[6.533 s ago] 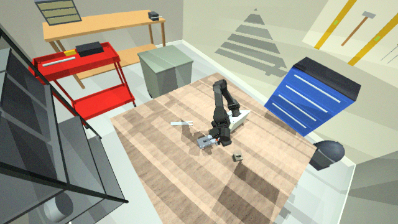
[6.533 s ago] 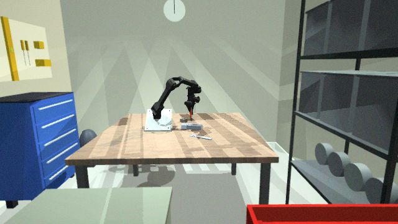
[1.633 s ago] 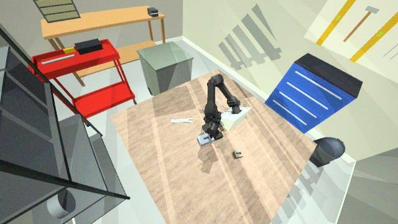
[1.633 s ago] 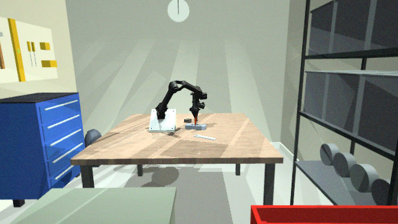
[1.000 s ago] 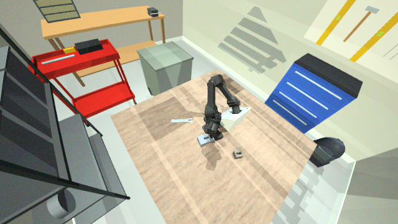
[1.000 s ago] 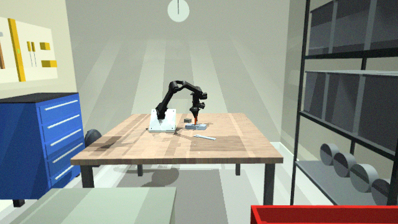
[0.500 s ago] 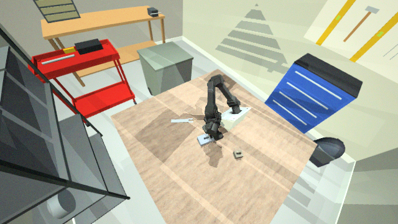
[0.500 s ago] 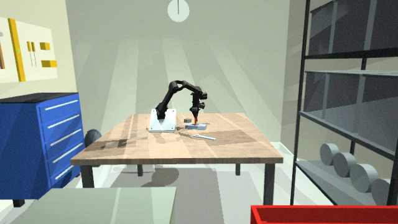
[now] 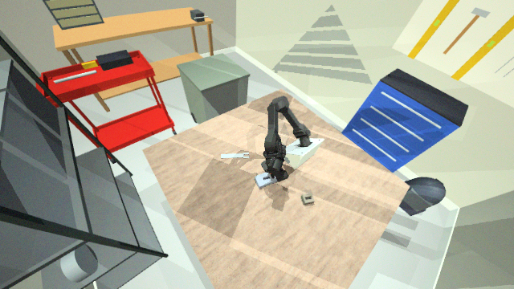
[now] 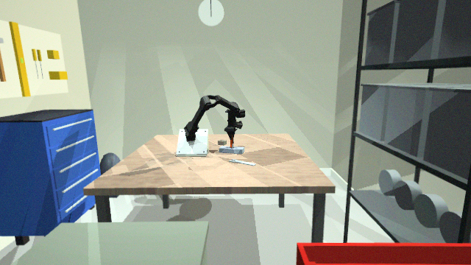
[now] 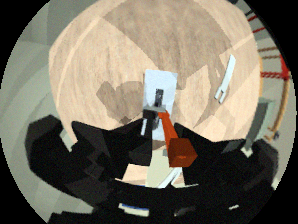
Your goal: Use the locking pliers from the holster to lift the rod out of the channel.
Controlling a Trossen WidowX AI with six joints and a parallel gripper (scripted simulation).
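Top view: the desk (image 9: 281,249) (image 10: 206,178) (image 11: 75,65) carries all the work. The arm (image 9: 273,124) (image 10: 202,108) stands toward the far left corner as the exterior view has it, reaching across to the middle.

Block (image 9: 261,182) (image 10: 237,150) (image 11: 167,80) is next in size: flat, roughly midway between the side edges, nearer the far edge than the near one in the exterior view. Dark slot in its top, best seen from the wrist. Rod should be in that slot; can't separate it from the shadow.

Claw (image 9: 278,175) (image 10: 232,137) (image 11: 158,123) points down over the block, fingers pressed on the pliers (image 10: 232,145) (image 11: 172,131). Handles up between the fingers, jaws down at the slot. Can't tell if they're around the rod or locked.

White strip (image 9: 234,156) (image 10: 243,162) (image 11: 226,77) lies apart, closer to the near edge than the block. Small holder (image 9: 307,199) (image 10: 221,142), likely the holster, sits toward the far edge.

Handling, my read: pliers stiff, light to moderate, not fragile; smooth handles could slip or twist. Grip both handles, well up from the pivot, for leverage. Rod looks like a rigid-part job: bite near its middle so it doesn't swing. Next: squeeze square until it locks, then straight up. Tilt risks jamming jaws on the slot walls.
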